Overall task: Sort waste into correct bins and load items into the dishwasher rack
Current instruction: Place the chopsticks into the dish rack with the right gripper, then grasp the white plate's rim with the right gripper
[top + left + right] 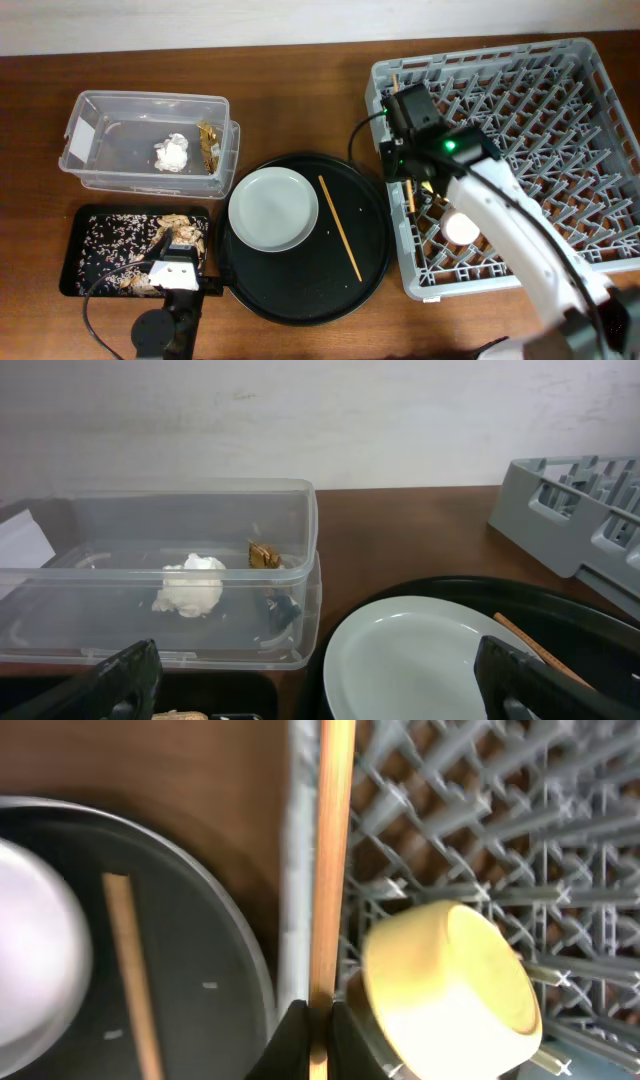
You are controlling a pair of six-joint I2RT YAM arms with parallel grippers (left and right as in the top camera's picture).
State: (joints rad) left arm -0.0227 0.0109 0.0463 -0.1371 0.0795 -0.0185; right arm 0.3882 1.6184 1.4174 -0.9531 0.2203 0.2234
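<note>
Wooden chopstick [331,870] is clamped in your right claw [318,1012] over the 9 o'clock wall of the large grey pegged dishwasher rack [480,52], the yellow bowl [450,990] already inside beside it. Crumpled white napkin [172,152] and brown wrapper strip [209,143] lie in the clear plastic tub [150,97], food scraps [110,245] in the shallow black rectangular tray [68,270] below your spread left claw [178,245]; the pale grey round plate [272,208] and second chopstick [340,228] wait at the right claw's 8 o'clock.

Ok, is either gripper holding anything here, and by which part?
The right gripper pinches a wooden chopstick near its middle, beside the yellow bowl. The left gripper is open, holding nothing.
</note>
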